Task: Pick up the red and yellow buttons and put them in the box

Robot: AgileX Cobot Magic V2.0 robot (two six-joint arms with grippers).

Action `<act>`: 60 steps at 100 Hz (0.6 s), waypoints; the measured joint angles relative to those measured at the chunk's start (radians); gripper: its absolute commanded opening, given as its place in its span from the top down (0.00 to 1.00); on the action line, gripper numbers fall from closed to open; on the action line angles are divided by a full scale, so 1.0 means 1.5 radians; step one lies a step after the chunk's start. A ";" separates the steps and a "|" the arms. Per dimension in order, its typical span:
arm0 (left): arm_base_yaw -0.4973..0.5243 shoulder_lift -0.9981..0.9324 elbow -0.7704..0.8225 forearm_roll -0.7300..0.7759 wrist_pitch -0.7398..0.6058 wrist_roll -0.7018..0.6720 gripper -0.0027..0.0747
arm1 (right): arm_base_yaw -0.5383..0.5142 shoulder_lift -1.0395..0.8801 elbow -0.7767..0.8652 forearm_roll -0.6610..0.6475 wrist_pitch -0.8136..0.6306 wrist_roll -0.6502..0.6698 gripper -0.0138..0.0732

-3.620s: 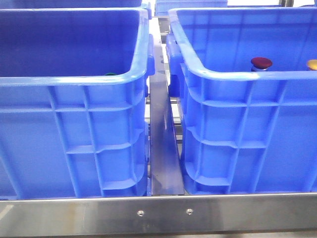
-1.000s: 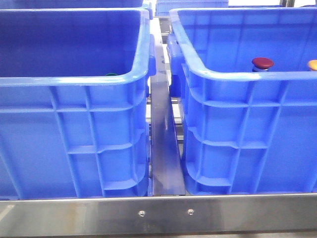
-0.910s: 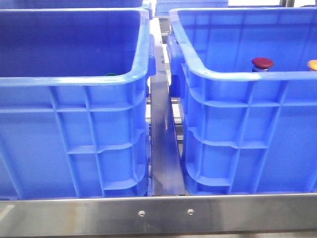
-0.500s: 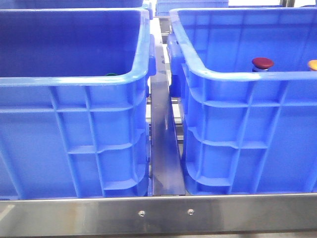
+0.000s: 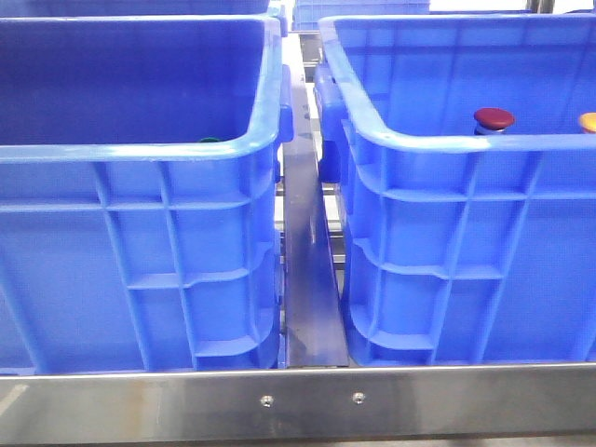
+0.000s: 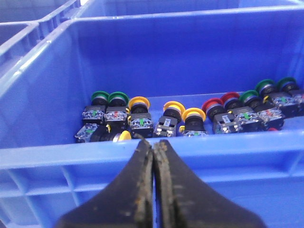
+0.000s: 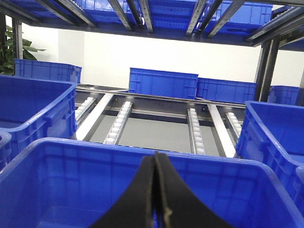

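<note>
Fingers of the left gripper (image 6: 153,156) and right gripper (image 7: 156,183) were pressed together, each above a blue crate (image 6: 190,156), holding nothing

Each claw, left (image 6: 153,147) and right (image 7: 155,161), shows two black tapered fingers; the left claw's inner edges look scuffed and brownish

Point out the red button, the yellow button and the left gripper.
red button (image 5: 494,117), front view, on its domed cap.
yellow button (image 5: 589,121), front view, cap at frame edge.
left gripper (image 6: 153,146), left wrist view, between shut fingers' tips.
</note>
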 measured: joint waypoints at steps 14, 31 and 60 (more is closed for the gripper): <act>0.000 0.000 0.000 0.012 -0.030 0.000 0.99 | 0.000 0.000 0.000 0.000 0.000 0.000 0.92; 0.000 0.000 0.000 0.016 -0.086 0.000 0.99 | 0.000 0.000 0.000 0.000 0.000 0.000 0.92; 0.000 0.000 0.000 0.017 -0.098 0.000 0.99 | 0.000 0.000 0.000 0.000 0.000 0.000 0.92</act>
